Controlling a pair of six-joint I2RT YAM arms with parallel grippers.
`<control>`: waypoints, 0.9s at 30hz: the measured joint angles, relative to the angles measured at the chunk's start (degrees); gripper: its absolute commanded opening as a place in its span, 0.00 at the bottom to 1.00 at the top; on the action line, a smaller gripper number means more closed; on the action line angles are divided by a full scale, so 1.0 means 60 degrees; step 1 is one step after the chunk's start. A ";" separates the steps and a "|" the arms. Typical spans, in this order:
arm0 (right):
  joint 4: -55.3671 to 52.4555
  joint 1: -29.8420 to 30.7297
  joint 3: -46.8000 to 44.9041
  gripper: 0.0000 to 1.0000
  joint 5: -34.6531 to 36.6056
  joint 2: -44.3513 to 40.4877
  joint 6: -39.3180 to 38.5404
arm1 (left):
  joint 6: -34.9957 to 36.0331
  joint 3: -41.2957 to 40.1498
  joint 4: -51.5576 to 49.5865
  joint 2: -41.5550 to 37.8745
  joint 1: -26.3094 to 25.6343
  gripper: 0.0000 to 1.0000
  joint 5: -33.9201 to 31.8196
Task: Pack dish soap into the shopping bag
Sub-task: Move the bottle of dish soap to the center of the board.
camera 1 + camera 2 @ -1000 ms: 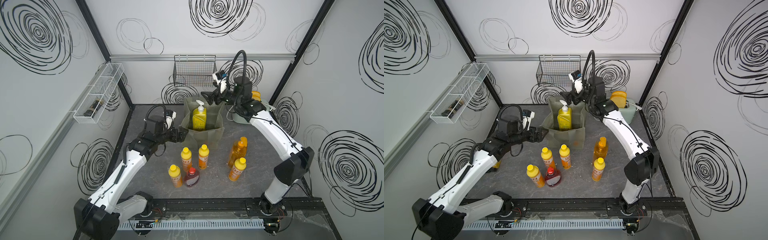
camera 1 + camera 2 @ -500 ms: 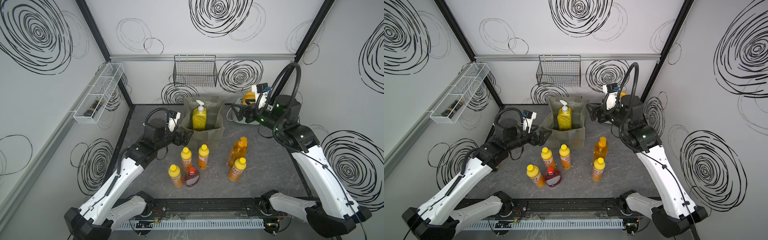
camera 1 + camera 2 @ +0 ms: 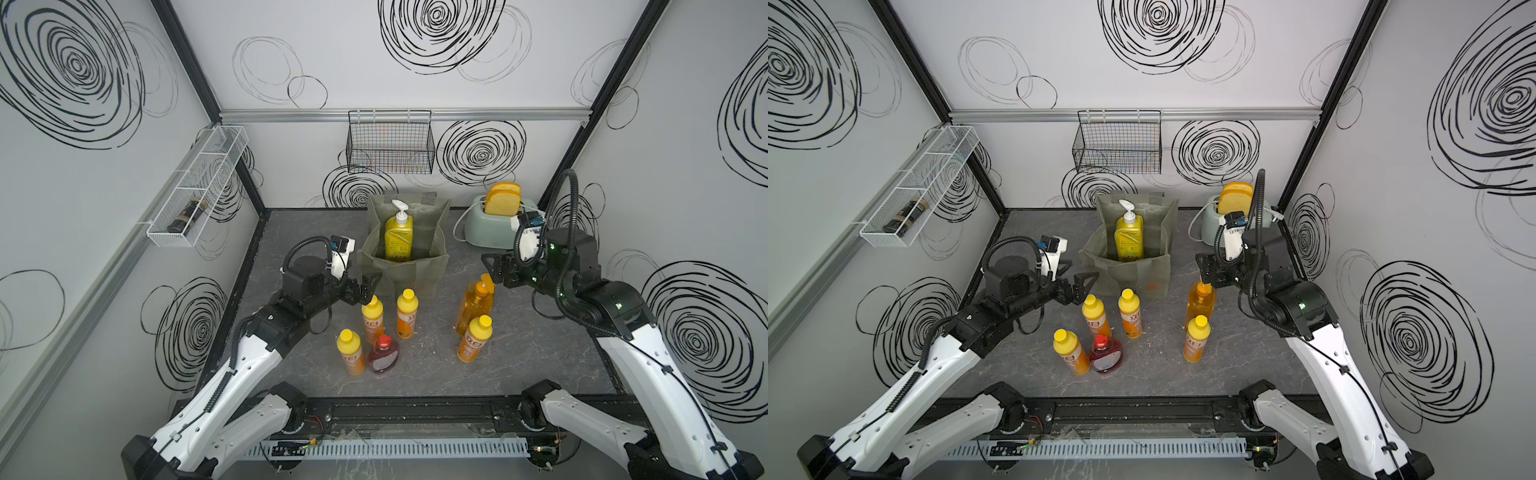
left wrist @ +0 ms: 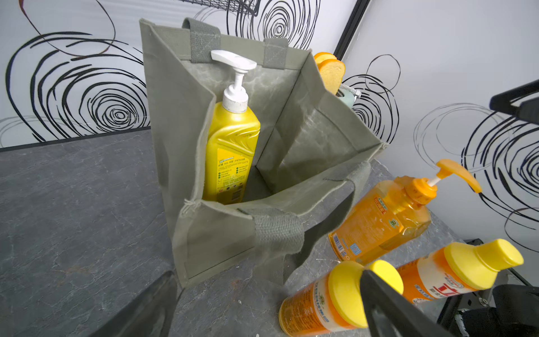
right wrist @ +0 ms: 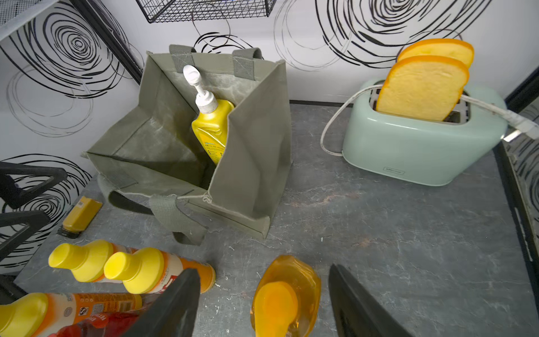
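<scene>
The grey-green shopping bag [image 3: 419, 276] [image 3: 1142, 278] [image 4: 215, 233] [image 5: 250, 163] stands open at the back middle, with the big yellow white-pump bottle [image 3: 399, 239] [image 3: 1128, 239] [image 4: 230, 157] [image 5: 211, 128] upright inside. My left gripper [image 3: 368, 286] [image 3: 1086, 282] [image 4: 267, 283] is open and empty at the bag's front left corner, beside a small orange bottle [image 3: 372, 318] [image 4: 323, 300]. My right gripper [image 3: 496, 270] [image 3: 1205, 270] [image 5: 262, 272] hangs open over the amber pump bottle [image 3: 473, 307] [image 3: 1200, 303] [image 5: 287, 289], a finger on either side with gaps. Other small bottles [image 3: 406, 313] [image 3: 351, 351] [image 3: 473, 338] and the red bottle [image 3: 383, 355] stand in front.
A mint toaster [image 3: 490, 232] [image 5: 420, 151] with bread slices stands at the back right, its cord trailing. A black wire basket [image 3: 390, 143] hangs on the back wall. The white wire shelf [image 3: 195, 187] on the left wall holds a dark jar. A small mustard block [image 5: 80, 217] lies left of the bag.
My right arm has swung from above the bag to the right and come down over the amber pump bottle, jaws narrowing a little. The left gripper has drawn slightly back from the bag's rim.
</scene>
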 measured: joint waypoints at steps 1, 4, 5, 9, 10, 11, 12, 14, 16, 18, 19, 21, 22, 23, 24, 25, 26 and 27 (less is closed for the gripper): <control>-0.0011 0.0000 -0.0146 0.73 0.0000 -0.0178 0.0087 | -0.0022 -0.0062 0.0025 -0.0040 0.0000 0.99 0.0047; -0.0062 0.0000 -0.0495 0.72 -0.0062 -0.0525 0.0233 | -0.0076 -0.0160 0.0149 -0.0157 0.0000 0.99 0.0160; -0.0106 0.0000 -0.0565 0.72 -0.0117 -0.0579 0.0233 | -0.0080 -0.0178 0.0171 -0.0204 0.0000 0.99 0.0186; -0.0331 0.0000 -0.0652 0.73 -0.0495 -0.0586 0.0146 | -0.0109 -0.0353 0.0321 -0.0554 0.0000 0.99 0.0266; -0.0401 0.0000 -0.0663 0.73 -0.0546 -0.0576 0.0127 | -0.0113 -0.0415 0.0346 -0.0627 0.0000 0.99 0.0273; -0.0466 0.0000 -0.0685 0.73 -0.0601 -0.0568 0.0117 | -0.0117 -0.0477 0.0364 -0.0692 0.0000 0.99 0.0284; -0.0525 0.0004 -0.0692 0.73 -0.0659 -0.0535 0.0087 | -0.0117 -0.0535 0.0379 -0.0736 0.0000 0.99 0.0299; -0.0652 0.0015 -0.0692 0.73 -0.0761 -0.0441 0.0029 | -0.0120 -0.0627 0.0393 -0.0761 0.0000 0.99 0.0324; -0.0776 0.0076 -0.0692 0.73 -0.0769 -0.0259 -0.0029 | -0.0120 -0.0692 0.0382 -0.0758 0.0000 0.99 0.0342; -0.0969 0.0168 -0.0692 0.74 -0.0667 -0.0033 -0.0095 | -0.0127 -0.0725 0.0390 -0.0765 0.0000 0.99 0.0350; -0.1042 0.0215 -0.0692 0.75 -0.0612 0.0055 -0.0135 | -0.0135 -0.0732 0.0390 -0.0769 0.0000 0.99 0.0361; -0.1166 0.0321 -0.0696 0.76 -0.0459 0.0240 -0.0197 | -0.0142 -0.0750 0.0401 -0.0780 0.0000 0.99 0.0382; -0.1195 0.0368 -0.0703 0.77 -0.0382 0.0310 -0.0226 | -0.0146 -0.0758 0.0408 -0.0780 0.0000 0.99 0.0404; -0.1198 0.0415 -0.0736 0.77 -0.0310 0.0353 -0.0240 | -0.0146 -0.0761 0.0408 -0.0780 0.0000 0.99 0.0419; -0.1202 0.0463 -0.0798 0.77 -0.0215 0.0393 -0.0248 | -0.0146 -0.0761 0.0408 -0.0780 0.0000 0.99 0.0441; -0.1202 0.0495 -0.0863 0.77 -0.0153 0.0408 -0.0251 | -0.0146 -0.0761 0.0412 -0.0780 0.0000 0.99 0.0455; -0.1202 0.0525 -0.0958 0.77 -0.0066 0.0433 -0.0259 | -0.0146 -0.0761 0.0412 -0.0776 0.0000 0.99 0.0470; -0.1206 0.0561 -0.1049 0.77 0.0015 0.0459 -0.0266 | -0.0146 -0.0761 0.0415 -0.0780 0.0000 0.99 0.0477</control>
